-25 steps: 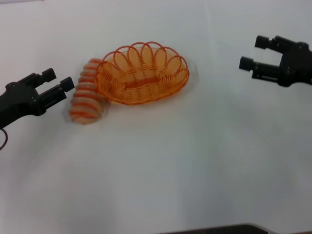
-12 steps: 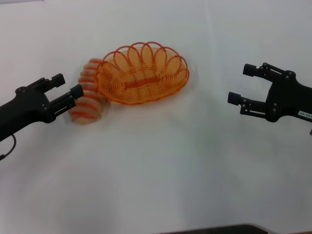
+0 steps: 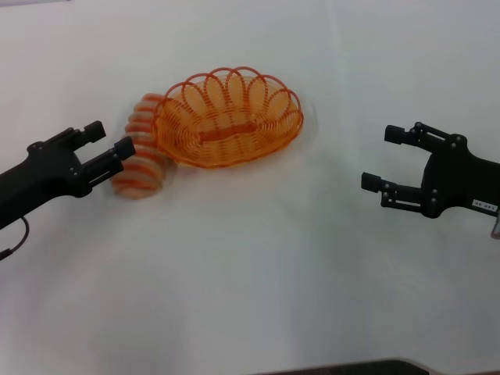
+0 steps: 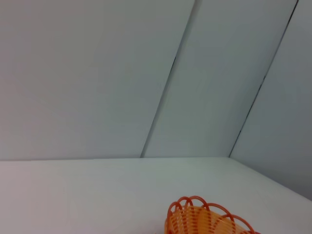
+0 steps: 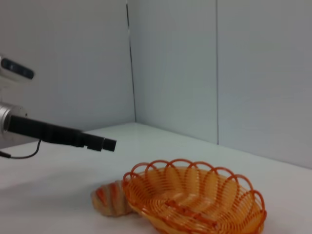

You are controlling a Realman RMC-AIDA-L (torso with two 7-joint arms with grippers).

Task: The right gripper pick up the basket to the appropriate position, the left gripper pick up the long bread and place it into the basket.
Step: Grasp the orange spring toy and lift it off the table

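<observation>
The basket [image 3: 232,118] sat on the table [image 3: 250,273] between the two sets of fingers, well apart from the right gripper [image 3: 386,163], whose open fingers pointed toward it from its right. The long bread [image 3: 141,150] lay touching the basket's left end, partly tucked behind the rim, and just beyond the fingertips of the left gripper [image 3: 109,141], which had its fingers parted and aimed at the loaf from the left. Neither gripper touched anything, and the bread lay outside the basket, on the table beside it.
</observation>
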